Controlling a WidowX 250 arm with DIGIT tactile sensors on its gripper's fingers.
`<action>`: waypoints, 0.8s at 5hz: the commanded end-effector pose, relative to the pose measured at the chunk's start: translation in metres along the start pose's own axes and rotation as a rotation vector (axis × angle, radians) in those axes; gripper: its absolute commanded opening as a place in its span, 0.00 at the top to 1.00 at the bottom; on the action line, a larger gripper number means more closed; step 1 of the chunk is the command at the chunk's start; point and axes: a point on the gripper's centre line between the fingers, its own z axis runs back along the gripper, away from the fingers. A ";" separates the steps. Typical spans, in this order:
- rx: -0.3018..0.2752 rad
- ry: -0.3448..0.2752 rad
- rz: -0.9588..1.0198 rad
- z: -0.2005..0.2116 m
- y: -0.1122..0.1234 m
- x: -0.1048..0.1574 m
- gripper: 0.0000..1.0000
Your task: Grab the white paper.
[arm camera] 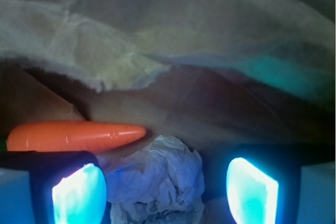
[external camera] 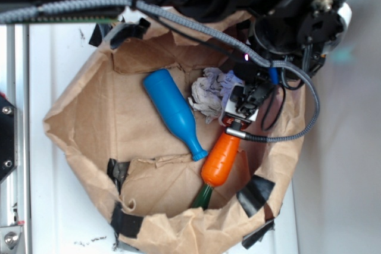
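Brown paper bag lining [external camera: 89, 117]: forms a shallow basin holding all items; black tape patches [external camera: 256, 194] along its rim.

White paper [external camera: 209, 92]: crumpled wad, grey creases, lying at about one o'clock from the basin's centre. In the wrist view the white paper [arm camera: 157, 182] sits low between the two finger pads [arm camera: 79, 198], nearer the left-hand one, and touches neither as far as can be seen.

Gripper [external camera: 241, 108]: at three o'clock of the wad, just beside it. Jaws spread wide, pinching nothing.

Blue bottle [external camera: 172, 111]: at nine o'clock of the wad, lying tilted, neck toward five o'clock.

Toy carrot [external camera: 220, 159]: at six o'clock of the gripper, orange body, green stem.

Progress, as judged: approach and alignment appear largely done; closing on the wad and lifting it remain. Nothing is grasped yet.
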 end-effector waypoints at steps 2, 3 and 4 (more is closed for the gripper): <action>0.044 -0.071 -0.085 0.052 -0.015 -0.027 0.00; 0.064 -0.037 -0.107 0.028 -0.017 -0.028 0.00; 0.086 -0.036 -0.110 0.009 -0.017 -0.024 0.00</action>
